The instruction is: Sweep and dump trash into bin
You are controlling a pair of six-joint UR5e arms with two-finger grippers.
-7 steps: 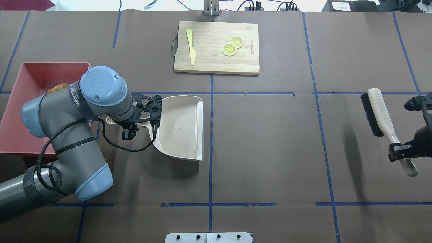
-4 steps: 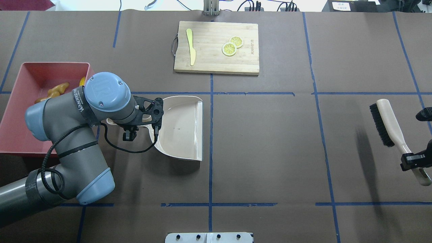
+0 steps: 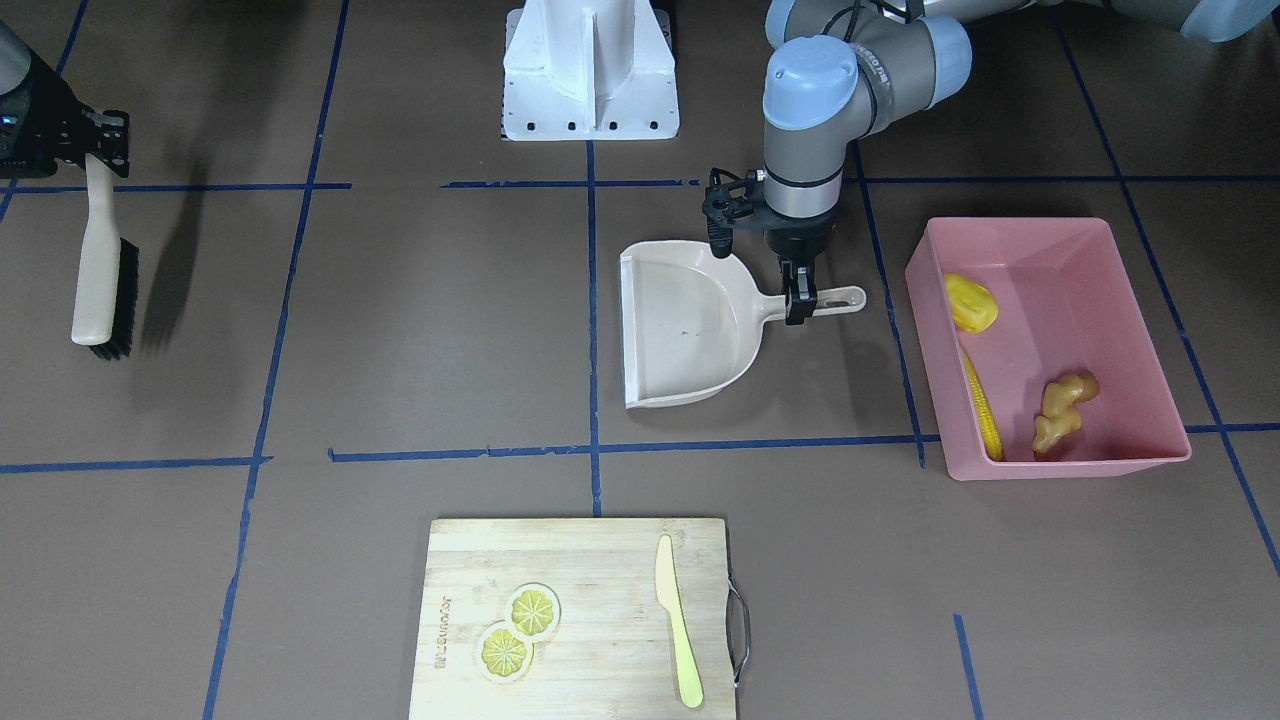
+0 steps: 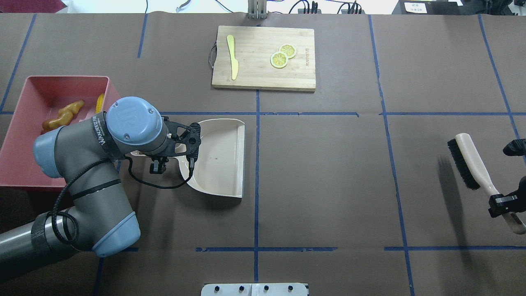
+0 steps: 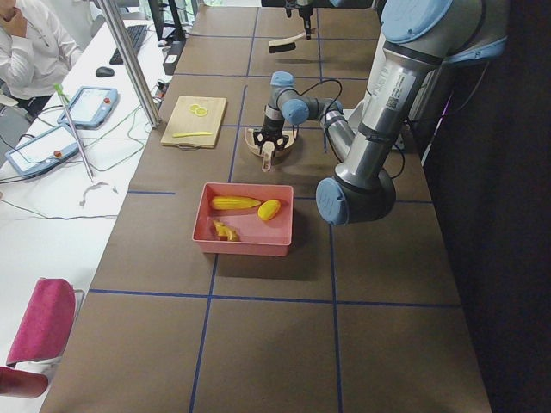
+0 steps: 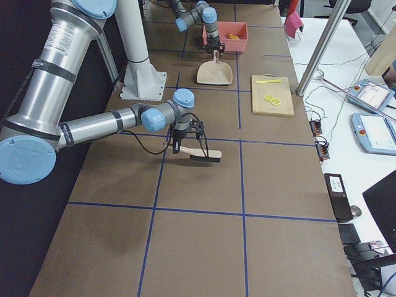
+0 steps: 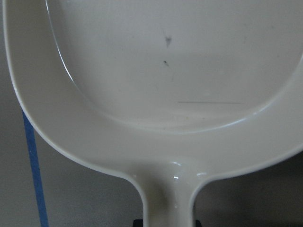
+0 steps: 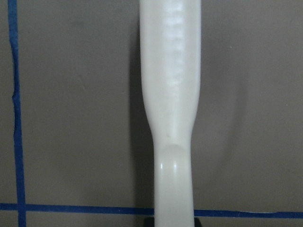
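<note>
The pink bin [image 3: 1020, 228] [image 4: 20, 164] holds the trash: the rounded yellow lump [image 3: 970, 303], the corn cob [image 3: 983, 410] [image 4: 100, 102] and the ginger root [image 3: 1060, 408] [image 4: 63, 115]. My left gripper [image 3: 797, 300] [image 4: 158, 162] is opening on the handle of the beige dustpan [image 3: 685, 325] [image 4: 218, 156], which lies level beside the bin. The left wrist view shows the pan [image 7: 165, 71] empty. My right gripper [image 3: 95, 160] [image 4: 503, 203] is shut on the handle of the brush [image 3: 100, 290] [image 4: 468, 160] [image 8: 171, 94], held just above the table far to the right.
A wooden cutting board [image 4: 263, 78] [image 3: 580, 560] at the far middle carries a pale yellow-green knife [image 4: 233, 57] and two lemon slices [image 4: 282, 56]. The robot base [image 3: 590, 70] stands at the near edge.
My left gripper has begun to open on the dustpan's handle; the ginger and corn in the bin now show. My right arm has drawn the brush nearer to me.
</note>
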